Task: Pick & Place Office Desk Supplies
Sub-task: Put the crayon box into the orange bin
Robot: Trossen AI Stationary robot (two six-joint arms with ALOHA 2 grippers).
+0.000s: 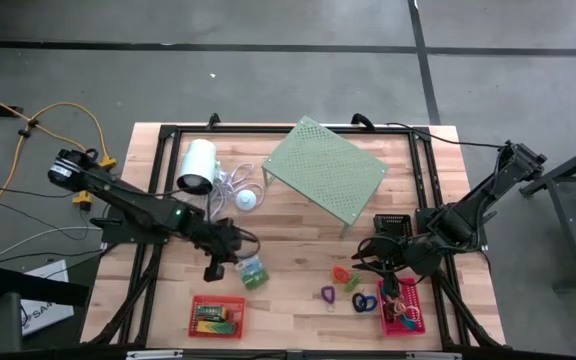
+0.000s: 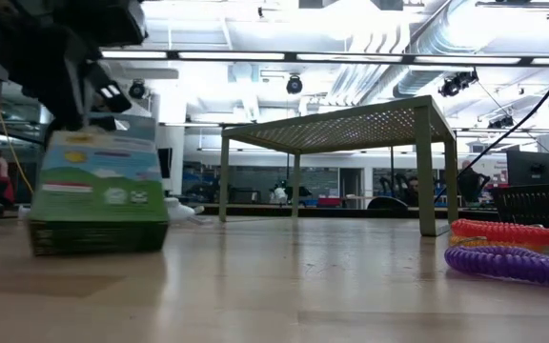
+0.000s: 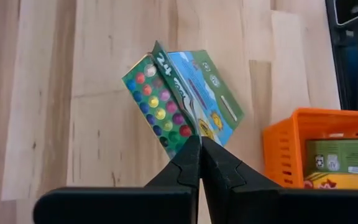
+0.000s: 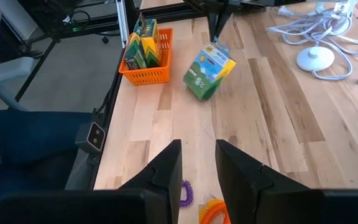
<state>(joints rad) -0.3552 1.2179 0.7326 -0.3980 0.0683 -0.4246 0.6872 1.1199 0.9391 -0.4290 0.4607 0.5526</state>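
A green-white box point(image 3: 179, 93) with coloured dots on one face hangs tilted just over the table near its front left; it also shows as the box point(image 1: 252, 272) from above and as the box point(image 2: 98, 195) in the low view. My left gripper point(image 3: 199, 142) is shut at its top. A second green-white box point(image 1: 213, 313) lies in the red-orange basket point(image 1: 196, 318). My right gripper point(image 4: 196, 158) is open and hovers above the coiled loops point(image 1: 343, 275), between the black basket point(image 1: 393, 225) and the pink basket point(image 1: 404, 310). My left gripper pinches the box's upper edge point(image 3: 191, 127), where the dotted face meets the picture face, at one end of that edge. The fingers point(image 4: 218, 31) come from above, pointing down. The box's bottom point(image 2: 98, 246) is just off the table.
A pale green perforated shelf point(image 1: 325, 168) stands at the table's far middle. A white cylinder point(image 1: 197, 166) with its cord point(image 1: 230, 185) lies to the shelf's left. Bare wood lies between the box and the coils. A person's dark-clothed legs point(image 4: 36, 134) show beside the table.
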